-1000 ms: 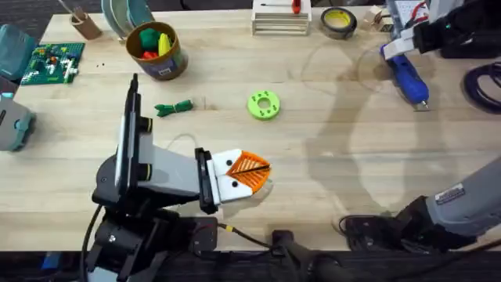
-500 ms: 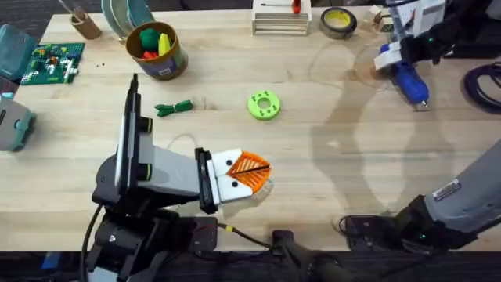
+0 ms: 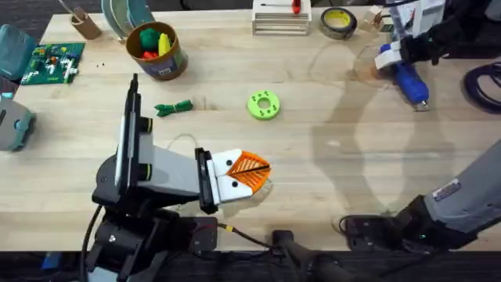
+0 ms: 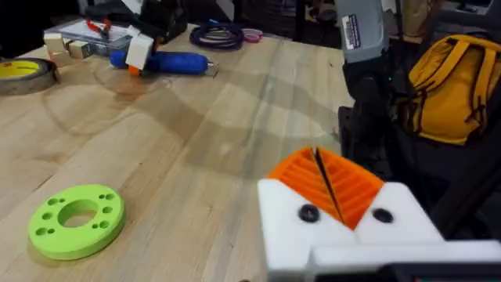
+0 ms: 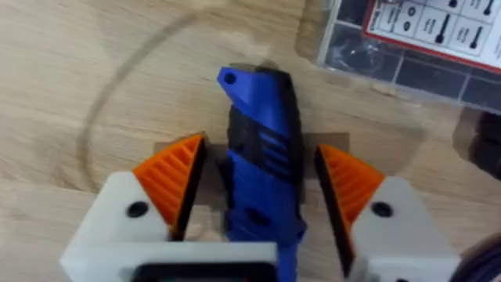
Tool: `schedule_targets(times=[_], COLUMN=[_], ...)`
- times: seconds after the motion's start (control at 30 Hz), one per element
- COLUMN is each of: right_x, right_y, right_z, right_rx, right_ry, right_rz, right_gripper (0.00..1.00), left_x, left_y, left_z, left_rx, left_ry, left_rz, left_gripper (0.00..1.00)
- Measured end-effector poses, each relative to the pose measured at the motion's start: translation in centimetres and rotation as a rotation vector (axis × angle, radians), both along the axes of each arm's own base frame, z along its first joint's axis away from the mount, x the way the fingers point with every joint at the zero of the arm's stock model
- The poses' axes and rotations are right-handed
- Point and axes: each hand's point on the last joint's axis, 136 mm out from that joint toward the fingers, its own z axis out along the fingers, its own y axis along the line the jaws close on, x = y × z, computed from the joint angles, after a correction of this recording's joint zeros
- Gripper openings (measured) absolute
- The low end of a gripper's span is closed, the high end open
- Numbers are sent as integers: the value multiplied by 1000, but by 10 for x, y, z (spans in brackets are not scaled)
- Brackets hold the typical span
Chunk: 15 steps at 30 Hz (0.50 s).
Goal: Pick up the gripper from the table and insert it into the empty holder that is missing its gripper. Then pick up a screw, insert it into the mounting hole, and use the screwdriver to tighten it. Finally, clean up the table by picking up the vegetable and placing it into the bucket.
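A pale wooden table [image 3: 329,180] carries faint ring marks, with a yellow backpack [image 4: 458,74] in the dim room beside it. At the far right the right gripper [image 5: 262,192] straddles the blue screwdriver [image 5: 261,168], orange pads spread on either side and not touching it. The left gripper [image 3: 249,172] rests near the front edge, pads pressed together. The green vegetable [image 3: 174,107] lies between the bucket [image 3: 156,51] and a lime disc [image 3: 264,105]

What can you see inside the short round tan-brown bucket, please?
The tan-brown bucket shows red, yellow and green toy pieces at its top. Whatever lies beneath them, and its floor, is covered.
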Motion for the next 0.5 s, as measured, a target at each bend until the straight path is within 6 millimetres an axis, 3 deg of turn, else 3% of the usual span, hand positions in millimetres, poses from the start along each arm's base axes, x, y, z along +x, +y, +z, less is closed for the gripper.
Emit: schedule_targets(times=[0.1, 0.23, 0.37, 0.5], right_x=[-1, -1, 0, -1], right_y=[3, 3, 3, 2], right_z=[0, 0, 0, -1], right_rx=[8, 11, 6, 2], right_ry=[3, 3, 2, 7], right_rz=[6, 9, 10, 13], right_gripper=[725, 617, 396, 249], left_x=[0, 0, 0, 0], left_y=[0, 0, 0, 0], left_z=[0, 0, 0, 0], left_rx=[0, 0, 0, 0], left_ry=[0, 0, 0, 1], left_rz=[0, 0, 0, 0], left_gripper=[4, 4, 4, 4])
